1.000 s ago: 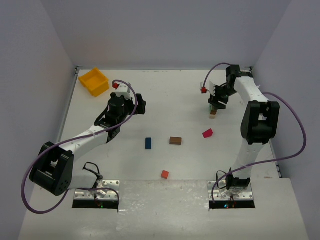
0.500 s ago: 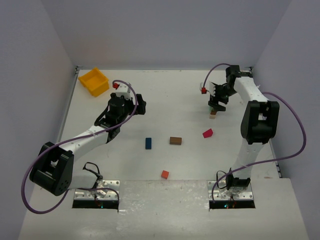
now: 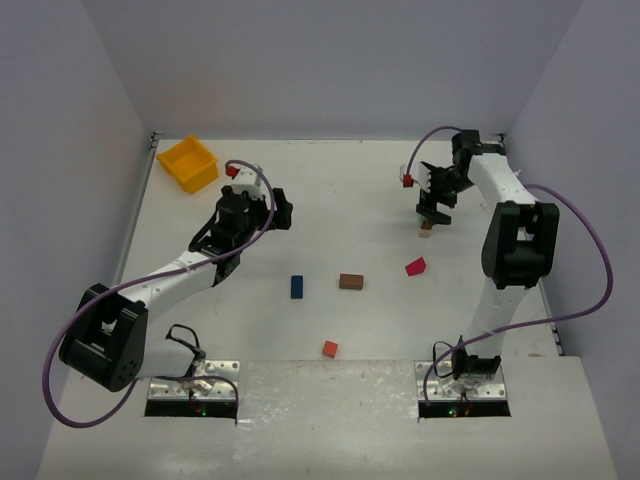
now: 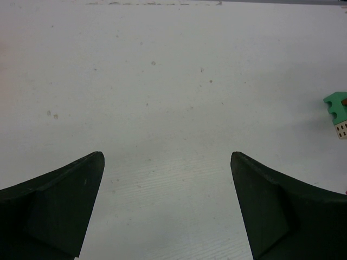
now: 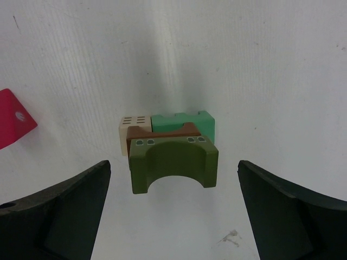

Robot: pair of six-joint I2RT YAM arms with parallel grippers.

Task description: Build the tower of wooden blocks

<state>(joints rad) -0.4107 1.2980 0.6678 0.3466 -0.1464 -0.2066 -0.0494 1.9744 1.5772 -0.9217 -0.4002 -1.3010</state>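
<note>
The wood block tower stands at the back right of the table. In the right wrist view a dark green arch tops it, over a brown block, a light green block and a pale block. My right gripper is open just above the tower, its fingers wide on either side of the arch and apart from it. My left gripper is open over bare table at the centre left, holding nothing. The left wrist view catches the tower's green block at its right edge.
Loose blocks lie on the table: magenta, brown, blue and orange-red. The magenta block also shows left of the tower. A yellow bin sits at the back left corner.
My right gripper has opened from around the dark green arch, which now rests free on top of the tower. The left arm has not moved.
</note>
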